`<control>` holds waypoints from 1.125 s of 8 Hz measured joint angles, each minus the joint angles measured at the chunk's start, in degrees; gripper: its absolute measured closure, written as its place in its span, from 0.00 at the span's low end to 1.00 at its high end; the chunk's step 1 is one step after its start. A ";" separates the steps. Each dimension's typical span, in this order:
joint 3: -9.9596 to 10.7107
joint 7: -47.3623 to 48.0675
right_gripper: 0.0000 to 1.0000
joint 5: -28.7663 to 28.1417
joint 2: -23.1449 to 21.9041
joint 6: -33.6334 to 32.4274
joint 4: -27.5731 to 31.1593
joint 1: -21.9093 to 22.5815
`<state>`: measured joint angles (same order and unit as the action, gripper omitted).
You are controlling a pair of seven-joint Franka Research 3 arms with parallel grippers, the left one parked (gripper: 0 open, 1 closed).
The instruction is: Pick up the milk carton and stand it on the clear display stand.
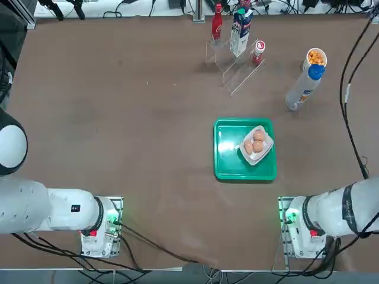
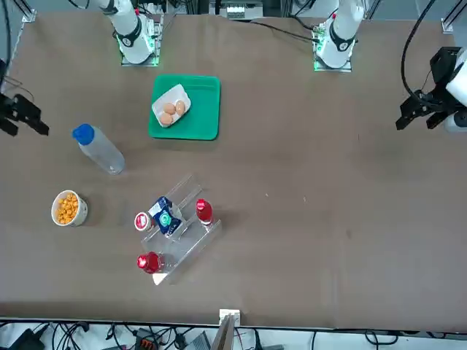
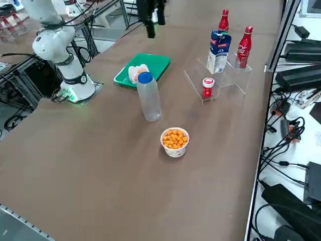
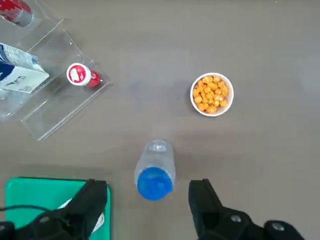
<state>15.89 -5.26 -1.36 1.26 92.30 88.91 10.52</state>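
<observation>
The milk carton [image 1: 240,31] [image 2: 165,216] [image 3: 218,52] [image 4: 15,75], white and dark blue with a green cap, stands upright on the clear display stand [image 1: 237,71] [image 2: 186,248] [image 3: 225,83] [image 4: 50,107] at the table's far side. Two red bottles [image 3: 244,45] and a small red-capped jar [image 3: 208,86] share the stand's steps. My right gripper [image 4: 148,185] [image 3: 154,25] [image 2: 20,120] hangs high over the table, open and empty, well away from the carton. In the right wrist view a blue-capped bottle shows between its fingers, far below.
A clear bottle with a blue cap [image 1: 302,89] [image 3: 149,98] [image 4: 155,170] stands right of the stand. Beside it is a paper cup of orange balls [image 1: 315,58] [image 3: 175,140] [image 4: 211,93]. A green tray [image 1: 228,165] with a dish of eggs sits mid-table.
</observation>
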 joint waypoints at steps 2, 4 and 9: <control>-7.02 0.06 0.00 0.24 -1.89 0.07 1.65 -6.43; -9.71 0.13 0.00 0.55 -3.13 0.07 2.55 -8.26; -11.60 1.06 0.00 3.97 -8.17 0.02 9.36 -9.33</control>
<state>4.29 -4.21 2.61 -6.91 92.32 98.28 1.19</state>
